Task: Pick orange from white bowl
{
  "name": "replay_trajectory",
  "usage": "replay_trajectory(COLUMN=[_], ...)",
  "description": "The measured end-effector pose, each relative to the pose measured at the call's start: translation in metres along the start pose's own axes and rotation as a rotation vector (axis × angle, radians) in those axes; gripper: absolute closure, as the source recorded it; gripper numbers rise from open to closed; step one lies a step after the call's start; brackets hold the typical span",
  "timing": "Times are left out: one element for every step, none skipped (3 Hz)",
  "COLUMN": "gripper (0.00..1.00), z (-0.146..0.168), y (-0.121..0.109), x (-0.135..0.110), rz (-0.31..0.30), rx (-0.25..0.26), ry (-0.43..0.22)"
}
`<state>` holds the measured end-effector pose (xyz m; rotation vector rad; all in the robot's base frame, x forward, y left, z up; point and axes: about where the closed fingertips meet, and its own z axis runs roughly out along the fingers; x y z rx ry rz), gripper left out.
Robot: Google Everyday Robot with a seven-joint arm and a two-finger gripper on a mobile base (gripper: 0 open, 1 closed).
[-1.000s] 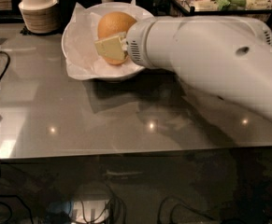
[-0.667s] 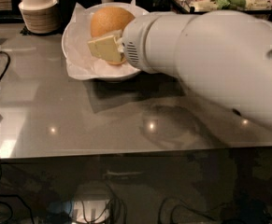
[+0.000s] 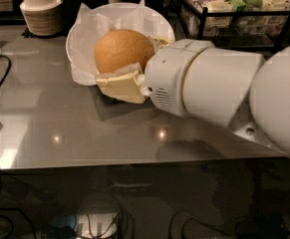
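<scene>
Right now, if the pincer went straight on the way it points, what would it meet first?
Hard to tell: the pincer already holds the orange, over the white bowl's near rim. Depth is unclear.

orange (image 3: pixel 123 49) over bowl (image 3: pixel 115 5), hand (image 3: pixel 127 82) holding the orange

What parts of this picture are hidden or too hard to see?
Camera view:
Right side of the large glossy white bowl: hidden behind the gripper, which is over the bowl's front rim holding the round orange, and the white robot arm.
Underside of the orange: covered by the gripper.
The arm's far end: cut off by the right edge.
Contents of the black wire rack: blurred, cut by the top edge.
</scene>
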<state>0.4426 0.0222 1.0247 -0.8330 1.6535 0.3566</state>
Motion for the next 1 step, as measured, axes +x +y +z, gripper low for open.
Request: replay_trajectory(gripper=[1.00], z=[0.0000], y=[0.0000], x=[0.0000], rz=[0.000], rx=[0.000], ry=[0.000])
